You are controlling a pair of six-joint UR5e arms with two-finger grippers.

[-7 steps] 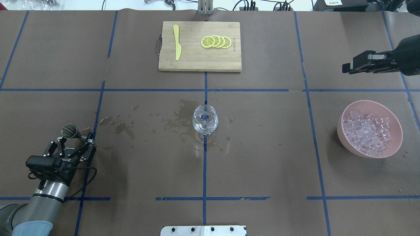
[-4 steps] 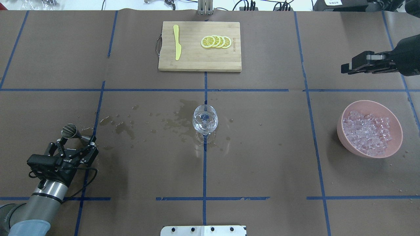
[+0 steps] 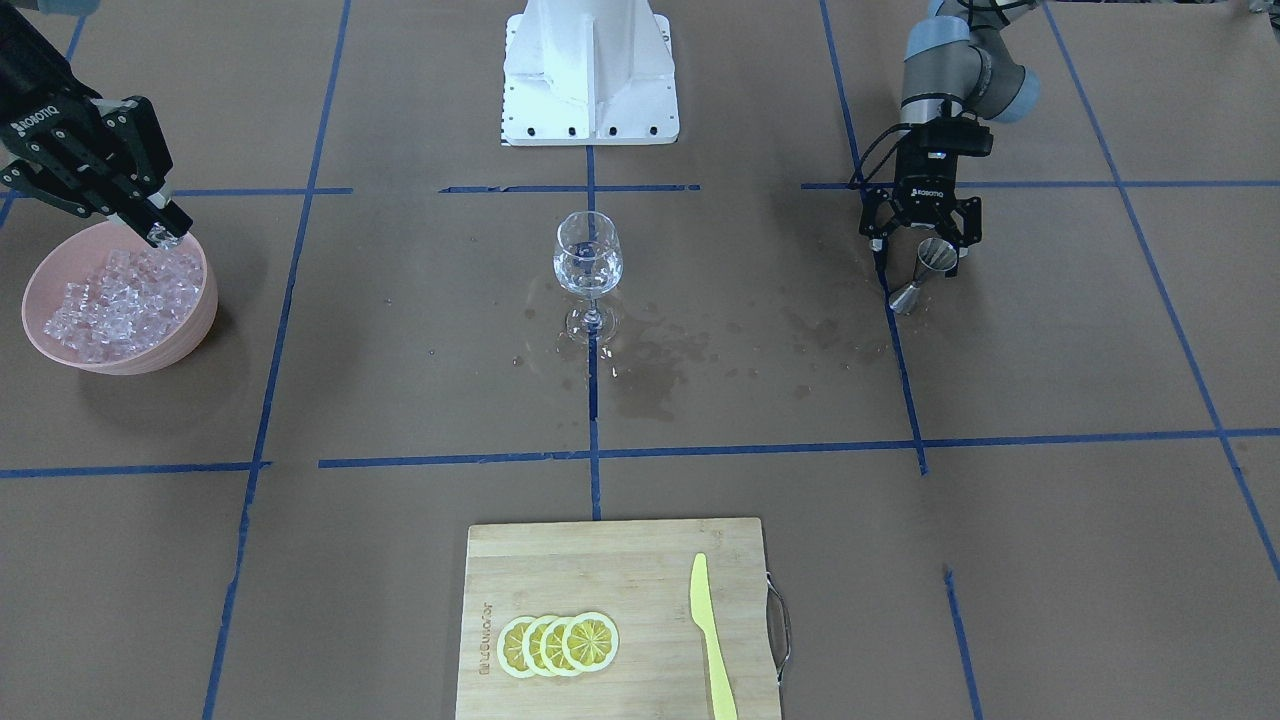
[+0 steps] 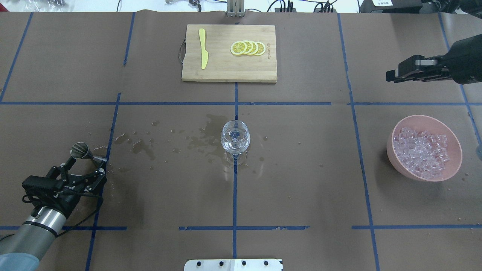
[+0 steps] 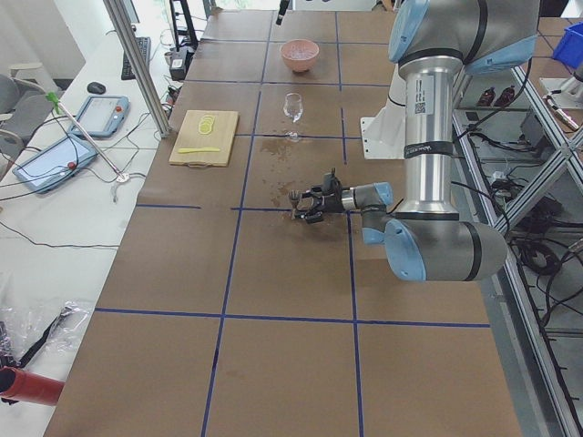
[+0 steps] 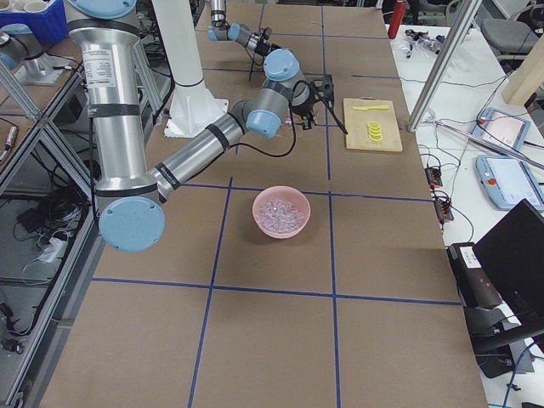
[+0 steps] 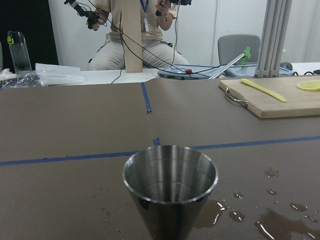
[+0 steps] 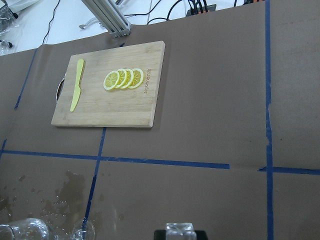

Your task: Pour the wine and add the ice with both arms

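The right gripper (image 3: 162, 230) pinches one ice cube (image 8: 179, 230) between its fingertips; off to one side is the pink bowl (image 3: 200, 322) of ice (image 3: 100, 300). The left gripper (image 3: 920, 250) is spread open, the steel jigger (image 3: 914, 286) standing at its fingertips, and the wine glass (image 3: 587, 262) stands well apart.

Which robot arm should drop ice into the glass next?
Right. Its black end effector already pinches a small clear ice cube, with bare table between it and the clear wine glass. The left end effector stands open around the steel measuring cup and holds no ice.
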